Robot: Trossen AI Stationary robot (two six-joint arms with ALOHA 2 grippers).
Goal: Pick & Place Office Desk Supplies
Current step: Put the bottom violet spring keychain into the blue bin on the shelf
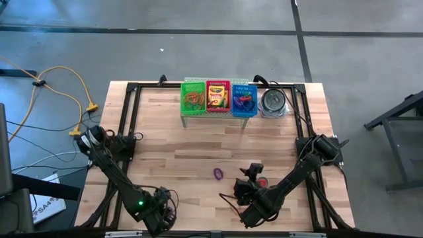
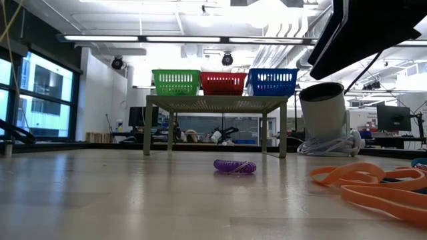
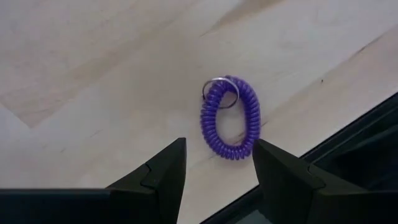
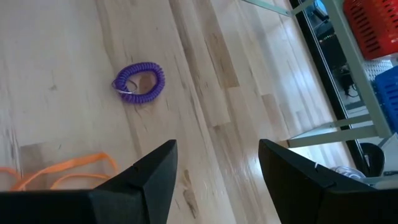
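- The left arm (image 1: pixel 112 173) reaches to the near left part of the tabletop (image 1: pixel 165 142). Its jaws stand open and hold nothing.
- A purple coil loop (image 3: pixel 229 118) with a small metal ring lies flat just beyond these jaws, close beside the dark frame at the tabletop's edge. I think a careless push could slide it into the frame gap. Because it is thin and flat, the jaws may also close above it and miss.
- Another purple coil loop (image 1: pixel 217 173), as it seems, lies near the middle of the tabletop, apart from both arms.
- The right arm (image 1: pixel 297 173) bends over the near right part. Its jaws are also open and empty.
- Orange rubber-band loops (image 2: pixel 363 180) lie in a loose heap near these jaws. In my judgement they may come up tangled together, or catch on a finger.
- At the far side, three baskets sit side by side on a low green stand (image 2: pixel 213 101).
- The green basket (image 2: pixel 176 83) holds orange-looking loops (image 1: pixel 193 98).
- The red basket (image 2: pixel 223 83) holds crayon boxes (image 1: pixel 217 96).
- The blue basket (image 2: pixel 272 82) holds purple and red loops (image 1: pixel 244 102).
- The silvery tin (image 2: pixel 323 110) stands just beside the stand; what is inside, I cannot tell.
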